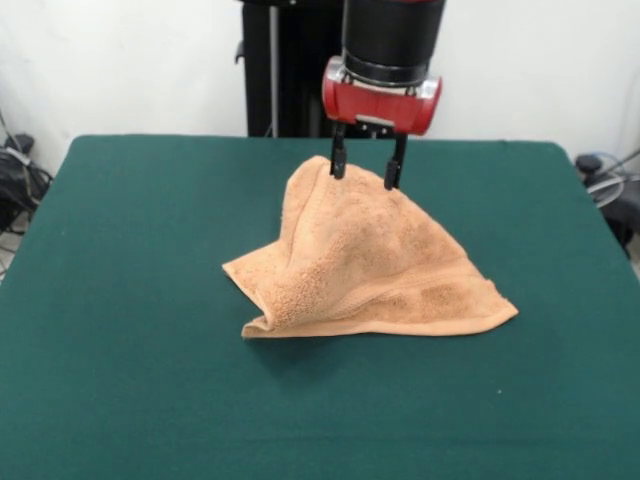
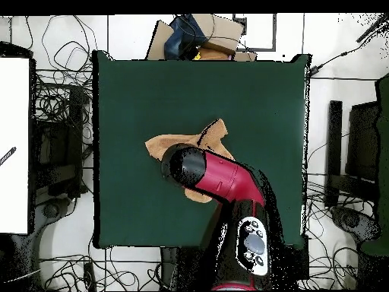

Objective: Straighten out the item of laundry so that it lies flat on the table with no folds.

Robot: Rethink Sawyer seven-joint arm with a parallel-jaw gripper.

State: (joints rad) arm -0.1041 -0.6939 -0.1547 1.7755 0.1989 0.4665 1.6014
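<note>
**Towel crumpled under the gripper, lying on the table**

You have the arm (image 1: 392,40) coming straight down from above in the front view, its black wrist vertical and the red gripper body squarely beneath it. The gripper (image 1: 366,168) points down, and its two dark fingers (image 1: 339,158) stand a little apart, each tip hovering above the towel (image 1: 370,265). No cloth is pinched between them, and the towel lies well below the tips.

The towel lies crumpled and folded on the table, with a wide lower edge. One corner points out to the picture's right in the front view, and a folded, curled corner sits at the lower left of the cloth.

In the overhead view the red and black arm reaches diagonally from the base at the bottom toward the table's middle, covering most of the towel; only tan corners show around the wrist.
</note>
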